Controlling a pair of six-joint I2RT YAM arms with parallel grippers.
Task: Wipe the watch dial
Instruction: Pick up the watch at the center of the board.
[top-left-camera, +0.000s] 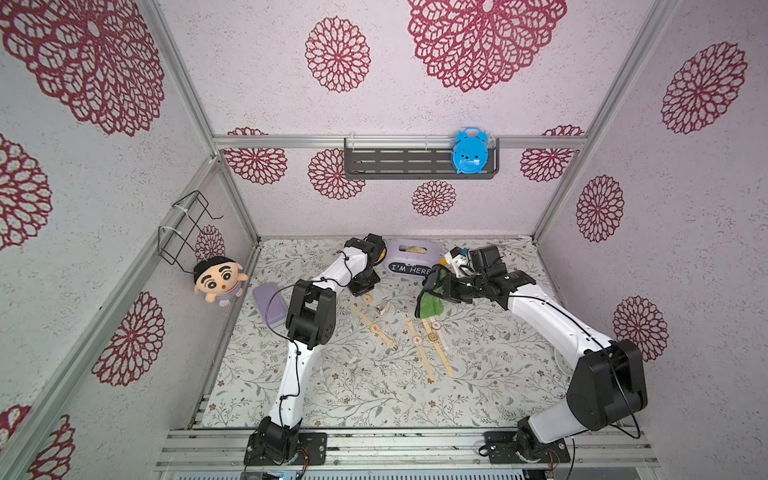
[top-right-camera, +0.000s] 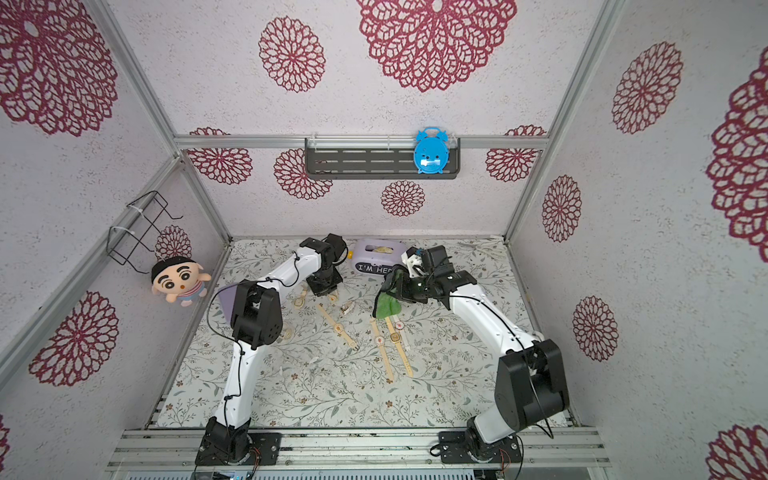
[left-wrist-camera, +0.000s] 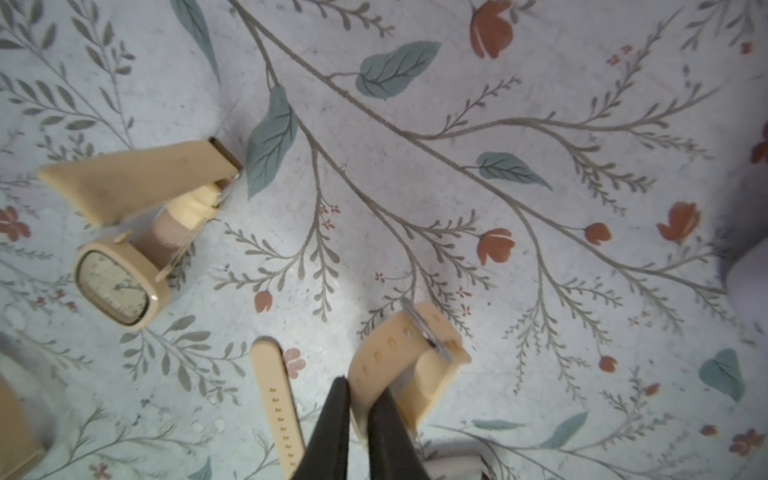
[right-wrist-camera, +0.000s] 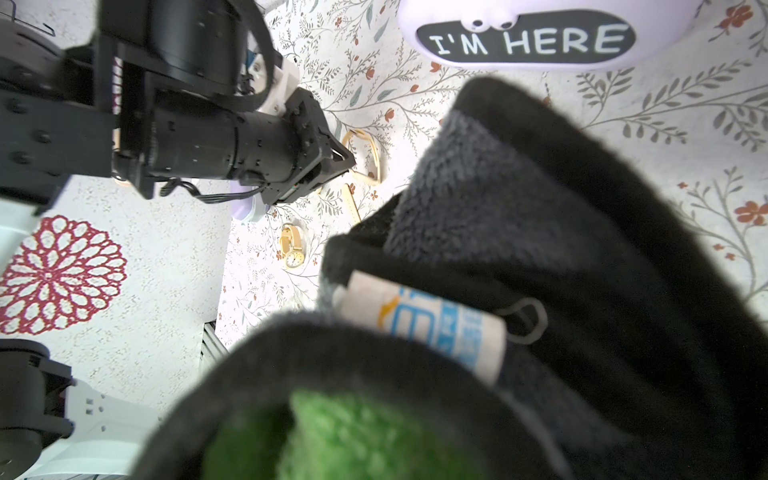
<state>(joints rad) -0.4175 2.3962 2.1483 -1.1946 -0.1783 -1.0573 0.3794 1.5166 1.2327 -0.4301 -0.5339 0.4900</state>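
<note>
Beige is the colour of the buckled watch (left-wrist-camera: 409, 357) that the left gripper (left-wrist-camera: 362, 390) has between its black fingers (left-wrist-camera: 332, 428). The two fingers stand close together on either side of the looped strap, pinching it, and the dial of this watch is hidden in the left wrist view. In both top views the left gripper (top-left-camera: 365, 291) points down at the far middle of the floral tabletop (top-left-camera: 374, 399), just in front and to the left of the purple tissue box (top-left-camera: 409, 257) lettered "I'M HERE". The right wrist view shows the same buckled watch (right-wrist-camera: 365, 156) at its tip, down at table level. A second buckled watch (left-wrist-camera: 118, 286), its squarish dial tilted upward, lies near the first, apart from the fingers. The right gripper (top-left-camera: 441, 286) is pressed together on a cloth (top-left-camera: 430, 305), black on one side and green on the other, which drapes over it and hangs down from it. The cloth (right-wrist-camera: 540, 208), with its white and blue label (right-wrist-camera: 432, 328), fills most of the right wrist view and hides the jaws there. The cloth and the pinched watch are apart. Flat unbuckled watches (top-left-camera: 417, 339) lie in mid-table, nearer the arm bases, their far ends near the hanging green end of the cloth.
</note>
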